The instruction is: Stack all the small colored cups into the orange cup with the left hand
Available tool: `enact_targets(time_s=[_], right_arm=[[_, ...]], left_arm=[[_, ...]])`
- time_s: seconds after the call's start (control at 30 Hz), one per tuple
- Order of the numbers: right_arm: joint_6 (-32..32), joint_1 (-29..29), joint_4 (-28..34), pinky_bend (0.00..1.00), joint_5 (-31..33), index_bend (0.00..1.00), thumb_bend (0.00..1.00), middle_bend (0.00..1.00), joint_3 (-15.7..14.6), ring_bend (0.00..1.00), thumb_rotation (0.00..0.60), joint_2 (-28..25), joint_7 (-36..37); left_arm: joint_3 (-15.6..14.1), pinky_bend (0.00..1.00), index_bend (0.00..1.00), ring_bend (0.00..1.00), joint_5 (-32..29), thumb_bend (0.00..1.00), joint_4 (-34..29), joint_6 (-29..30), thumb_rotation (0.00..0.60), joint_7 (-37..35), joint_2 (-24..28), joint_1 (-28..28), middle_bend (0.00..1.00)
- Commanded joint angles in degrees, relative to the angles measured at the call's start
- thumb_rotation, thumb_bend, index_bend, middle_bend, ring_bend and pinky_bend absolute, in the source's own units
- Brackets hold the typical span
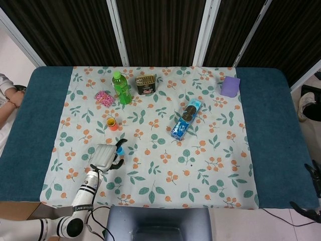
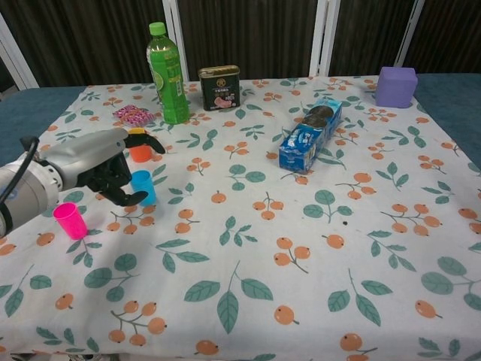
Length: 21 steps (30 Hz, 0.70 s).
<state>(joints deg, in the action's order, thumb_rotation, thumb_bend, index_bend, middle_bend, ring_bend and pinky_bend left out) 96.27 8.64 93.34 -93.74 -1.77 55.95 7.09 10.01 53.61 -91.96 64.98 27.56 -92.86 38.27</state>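
At the far left, the pink cup (image 2: 69, 220) stands alone on the tablecloth (image 2: 301, 248). Next, the left hand (image 2: 101, 165) is spread wide around the blue cup (image 2: 143, 187), holding nothing. Just behind stands the orange cup (image 2: 140, 150) with a yellow cup (image 2: 136, 134) inside it.

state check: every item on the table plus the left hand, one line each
left hand: open, fingers around the blue cup, not lifted
small blue plastic cup: upright, on cloth
orange cup: upright, yellow cup nested inside
pink cup: upright, loose
green bottle: upright, capped
dark tin can: closed
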Motion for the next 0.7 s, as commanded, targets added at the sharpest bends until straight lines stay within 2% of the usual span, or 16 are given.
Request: enact_targets(time_s=[0.03,0.33,0.7], right_arm=[[0.01,0.01,-0.02,0.0,-0.06,0.0,0.19,0.0,-0.05,0.0,0.6,-0.07,0.08],[0.0,0.0,0.03,0.0,0.0,0.0,0.19,0.0,-0.03,0.0,0.6,-0.01,-0.05],[0.13,0.02,0.04,0.0,0.22,0.0,0.19,0.0,0.12,0.0,0.6,-0.04,0.1]], left_arm=[[0.2,1.0,0.24,1.0,-0.23,0.35,2.8,0.2,0.6,0.02,-1.64,0.11,1.0],[0.15,1.0,0.35,1.0,1.08,0.35,6.75,0.03,0.6,-0.64,-3.27,0.07,1.0],[0.72,1.0,0.41,1.0,1.89,0.35,10.31,-0.77,0.6,-1.87,-4.69,0.07,1.0]])
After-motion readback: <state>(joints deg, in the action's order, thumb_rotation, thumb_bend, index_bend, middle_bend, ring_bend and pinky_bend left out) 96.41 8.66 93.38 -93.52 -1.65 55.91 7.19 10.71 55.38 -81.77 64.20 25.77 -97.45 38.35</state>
